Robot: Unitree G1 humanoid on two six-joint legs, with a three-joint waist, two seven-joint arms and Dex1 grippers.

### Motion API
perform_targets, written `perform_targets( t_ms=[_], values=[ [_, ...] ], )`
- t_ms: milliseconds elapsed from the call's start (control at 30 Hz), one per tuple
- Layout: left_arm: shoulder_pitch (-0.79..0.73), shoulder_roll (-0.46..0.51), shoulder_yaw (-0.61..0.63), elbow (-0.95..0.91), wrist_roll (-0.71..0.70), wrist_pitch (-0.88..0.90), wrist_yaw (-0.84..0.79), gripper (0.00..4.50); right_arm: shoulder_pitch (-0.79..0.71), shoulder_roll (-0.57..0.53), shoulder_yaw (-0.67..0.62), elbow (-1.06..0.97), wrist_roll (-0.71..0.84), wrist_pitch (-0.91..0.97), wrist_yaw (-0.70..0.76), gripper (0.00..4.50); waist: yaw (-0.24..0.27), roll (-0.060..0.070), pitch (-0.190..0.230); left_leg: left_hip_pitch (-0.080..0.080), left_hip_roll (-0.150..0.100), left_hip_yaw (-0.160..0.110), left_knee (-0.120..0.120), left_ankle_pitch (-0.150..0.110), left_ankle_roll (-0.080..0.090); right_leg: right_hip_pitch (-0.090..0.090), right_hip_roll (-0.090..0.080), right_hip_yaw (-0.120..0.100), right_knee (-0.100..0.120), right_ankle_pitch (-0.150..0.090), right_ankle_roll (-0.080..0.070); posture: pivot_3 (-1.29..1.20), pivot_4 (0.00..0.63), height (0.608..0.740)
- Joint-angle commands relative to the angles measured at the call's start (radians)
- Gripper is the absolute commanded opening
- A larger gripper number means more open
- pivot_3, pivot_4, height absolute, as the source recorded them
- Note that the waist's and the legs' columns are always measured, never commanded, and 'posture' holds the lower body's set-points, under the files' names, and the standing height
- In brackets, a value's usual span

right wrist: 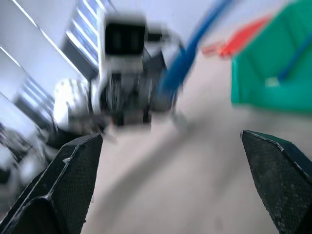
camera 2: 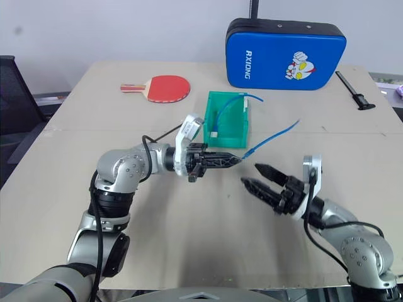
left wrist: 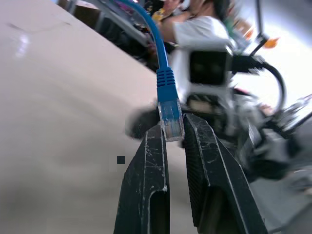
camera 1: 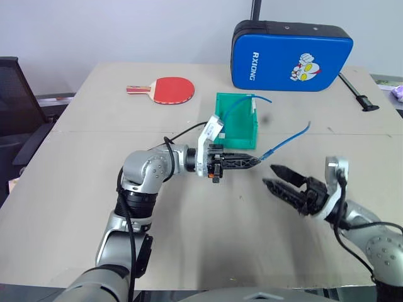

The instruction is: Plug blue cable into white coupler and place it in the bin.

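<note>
My left gripper (camera 1: 255,161) hangs level above the table's middle, pointing right, shut on the clear plug end of the blue cable (camera 1: 286,139). The cable rises free up and to the right. In the left wrist view the plug (left wrist: 169,117) sits pinched between the black fingertips (left wrist: 146,165). My right gripper (camera 1: 269,175) faces it from the right, a short gap away and open, with nothing between its fingers (right wrist: 73,170). The green bin (camera 1: 242,129) stands just behind the left gripper, and another blue cable (camera 1: 242,104) pokes out of it. The white coupler is on that cable's end, at the front of the bin.
A red table-tennis paddle (camera 1: 170,89) lies at the back left of the table. A blue padded case (camera 1: 289,55) stands at the back right with a black tool (camera 1: 359,94) beside it. A black chair (camera 1: 16,107) is off the table's left edge.
</note>
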Motion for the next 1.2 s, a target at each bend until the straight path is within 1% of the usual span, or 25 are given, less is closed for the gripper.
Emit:
perform_targets(
  t_ms=[33,167,233,267,333,400,433,467,500,533,767,833,900,967,1033,1100,1200],
  values=[
    [-0.001,-0.003,0.031,-0.04,-0.065,0.042,0.043,0.02,-0.035,0.002,-0.039,-0.016,0.127,0.014,-0.055,4.5,0.002,0.0,0.0,0.0,0.0,-0.001,0.0,0.0,0.0,0.0,0.0,0.0,0.0,0.0,0.0,0.0,0.15,0.681],
    [0.004,-0.009,0.028,-0.037,-0.091,0.051,0.068,0.02,-0.037,-0.013,-0.014,-0.018,0.118,0.016,-0.051,4.5,0.002,0.0,0.0,-0.002,-0.001,-0.004,-0.001,0.0,0.0,0.0,0.0,0.0,-0.001,0.0,0.0,0.0,0.15,0.681],
    [0.012,-0.01,0.015,-0.034,-0.089,0.042,0.073,0.0,-0.035,-0.005,-0.008,-0.018,0.119,0.012,-0.058,3.97,0.001,0.0,0.0,-0.002,-0.001,-0.004,-0.001,0.001,-0.001,0.0,0.0,0.0,-0.002,0.0,0.0,0.0,0.15,0.681],
    [0.014,-0.012,0.013,-0.033,-0.091,0.042,0.076,0.0,-0.035,-0.003,-0.006,-0.019,0.118,0.011,-0.061,3.65,0.001,0.0,0.0,-0.002,-0.001,-0.003,-0.002,0.001,-0.001,0.0,0.0,0.0,-0.002,0.0,0.0,0.0,0.15,0.681],
    [0.014,-0.015,0.014,-0.03,-0.097,0.042,0.082,0.0,-0.035,-0.007,-0.001,-0.023,0.116,0.012,-0.06,2.73,0.002,0.0,0.0,-0.002,-0.001,-0.004,-0.002,0.001,-0.001,0.0,0.0,0.0,-0.002,0.0,0.0,0.0,0.15,0.681],
    [0.014,-0.017,0.01,-0.027,-0.098,0.036,0.086,0.0,-0.034,-0.009,0.003,-0.025,0.116,0.013,-0.058,1.7,0.002,0.0,0.0,-0.002,-0.001,-0.004,-0.002,0.0,-0.001,0.0,0.0,0.0,-0.002,0.0,0.0,0.0,0.15,0.681],
    [0.014,-0.018,0.008,-0.026,-0.098,0.034,0.088,0.0,-0.034,-0.01,0.003,-0.026,0.118,0.014,-0.06,1.28,0.001,0.0,0.0,-0.002,-0.001,-0.003,-0.002,0.0,-0.001,0.0,0.0,0.0,-0.002,0.0,0.0,0.0,0.15,0.681],
    [0.014,-0.018,0.006,-0.025,-0.099,0.032,0.09,0.0,-0.035,-0.01,0.004,-0.026,0.12,0.014,-0.062,0.69,0.001,0.0,0.0,-0.001,-0.001,-0.003,-0.002,0.0,-0.001,0.0,0.0,0.0,-0.002,0.0,0.0,0.0,0.15,0.681],
    [0.014,-0.019,0.005,-0.025,-0.1,0.031,0.091,0.0,-0.036,-0.012,0.004,-0.026,0.122,0.014,-0.062,0.29,0.001,0.0,0.0,-0.001,-0.001,-0.003,-0.002,0.0,0.0,0.0,0.0,0.0,-0.002,0.0,0.0,0.0,0.15,0.681],
    [0.013,-0.021,0.006,-0.024,-0.103,0.029,0.095,0.0,-0.037,-0.014,0.005,-0.026,0.126,0.016,-0.061,0.14,0.001,0.0,0.0,-0.001,-0.001,-0.003,-0.002,0.0,0.0,0.0,0.0,0.0,-0.002,0.0,0.0,0.0,0.15,0.681],
    [0.016,-0.031,0.011,-0.021,-0.103,0.005,0.114,0.0,-0.046,-0.024,0.009,-0.017,0.156,0.026,-0.06,0.14,0.001,0.0,0.0,-0.002,-0.001,-0.003,-0.002,0.0,-0.001,0.0,0.0,0.0,-0.002,0.0,0.0,0.0,0.15,0.681],
    [0.028,-0.03,0.006,-0.043,-0.088,-0.05,0.098,0.0,-0.056,-0.017,0.004,-0.01,0.173,0.024,-0.07,0.14,0.001,0.0,0.0,-0.002,-0.001,-0.003,-0.002,0.0,-0.001,0.0,0.0,0.0,-0.002,0.0,0.0,0.0,0.15,0.681],
    [0.049,-0.02,0.007,-0.093,-0.098,-0.071,0.094,0.91,-0.065,-0.018,-0.003,0.002,0.169,0.017,-0.075,0.0,0.0,0.0,0.0,-0.001,-0.001,-0.003,-0.002,0.0,-0.001,0.0,0.0,0.0,-0.002,0.0,0.0,0.0,0.15,0.681],
    [0.067,-0.024,0.035,-0.128,-0.106,-0.059,0.164,1.58,-0.072,-0.017,-0.021,0.025,0.144,-0.006,-0.081,0.0,0.001,0.0,0.0,-0.001,-0.001,-0.003,-0.002,0.0,-0.001,0.0,0.0,0.001,-0.002,0.0,0.0,0.0,0.15,0.681],
    [0.111,0.002,0.046,-0.217,-0.079,-0.105,0.209,2.48,-0.08,-0.02,-0.05,0.057,0.124,-0.03,-0.083,0.0,0.001,0.0,0.0,-0.001,-0.001,-0.003,-0.003,0.0,-0.001,0.0,-0.001,0.0,-0.002,0.0,0.0,0.0,0.15,0.681],
    [0.157,0.005,0.068,-0.309,-0.031,-0.194,0.274,2.48,-0.093,-0.017,-0.076,0.09,0.105,-0.057,-0.087,0.0,-0.001,0.0,0.0,-0.001,-0.001,-0.003,-0.003,0.0,-0.001,0.0,-0.001,0.001,-0.002,0.0,0.0,0.0,0.15,0.681],
    [0.237,-0.031,0.112,-0.436,0.037,-0.322,0.406,2.48,-0.126,0.009,-0.103,0.134,0.057,-0.115,-0.106,0.0,0.002,0.0,0.0,-0.001,-0.001,-0.002,-0.004,0.001,-0.001,0.0,-0.002,0.001,-0.003,0.0,0.0,0.0,0.15,0.681]
  ],
)
